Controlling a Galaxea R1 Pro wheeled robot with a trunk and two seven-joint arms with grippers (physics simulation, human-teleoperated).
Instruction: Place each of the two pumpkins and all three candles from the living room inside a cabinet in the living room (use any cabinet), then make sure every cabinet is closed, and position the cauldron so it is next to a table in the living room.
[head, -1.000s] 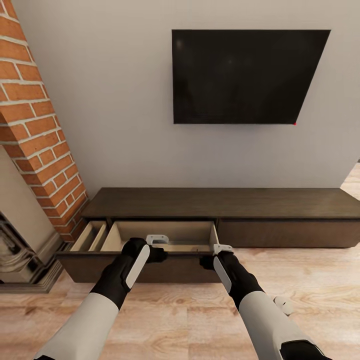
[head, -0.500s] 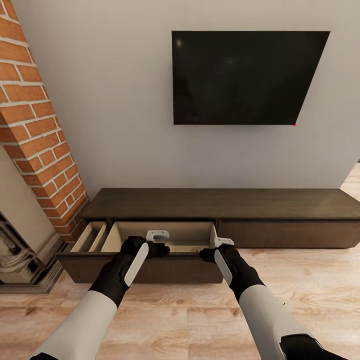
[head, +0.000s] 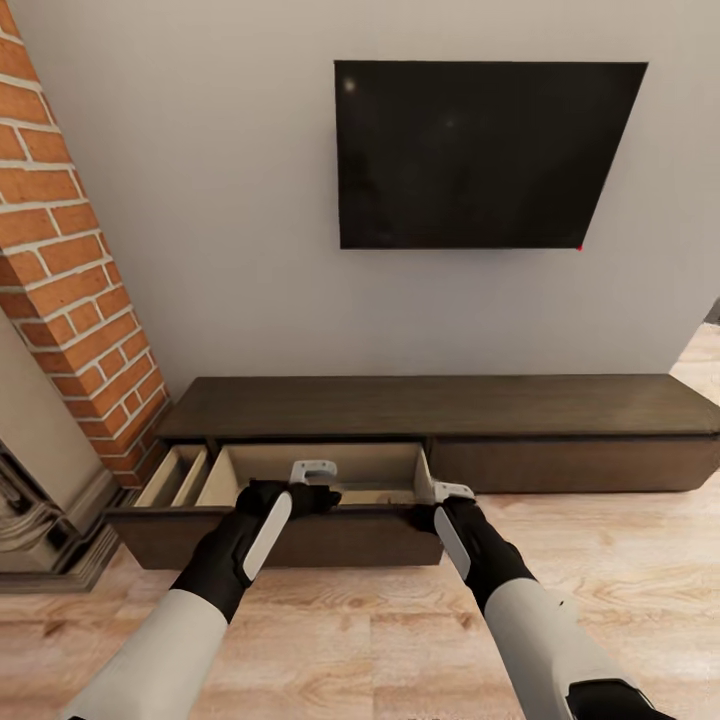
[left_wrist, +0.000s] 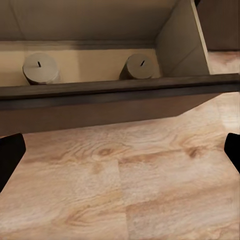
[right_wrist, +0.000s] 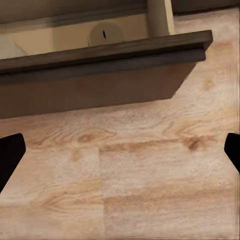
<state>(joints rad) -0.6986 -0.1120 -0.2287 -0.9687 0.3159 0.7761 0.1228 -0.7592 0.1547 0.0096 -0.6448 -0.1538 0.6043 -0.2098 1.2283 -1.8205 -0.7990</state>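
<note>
The long dark-brown cabinet (head: 450, 405) stands against the wall with its left drawer (head: 270, 538) pulled out. Two grey-beige candles (left_wrist: 41, 68) (left_wrist: 139, 66) stand upright in the pale drawer interior, and a candle (right_wrist: 105, 34) near the drawer's right wall appears in the right wrist view. My left gripper (left_wrist: 120, 155) is open, held just in front of the drawer front's top edge. My right gripper (right_wrist: 120, 152) is open too, at the drawer's right front corner. Nothing is between either pair of fingers. The pumpkins, cauldron and table are out of view.
A brick fireplace (head: 70, 300) stands close on the left, beside the drawer's end. A black TV (head: 480, 150) hangs on the wall above the cabinet. The right drawer front (head: 570, 465) is shut. Light wood floor (head: 640, 570) spreads in front.
Both arms have reached slightly farther toward the drawer front. The view has shifted a little, so the camera moved. The drawer stays out about as far as before.
</note>
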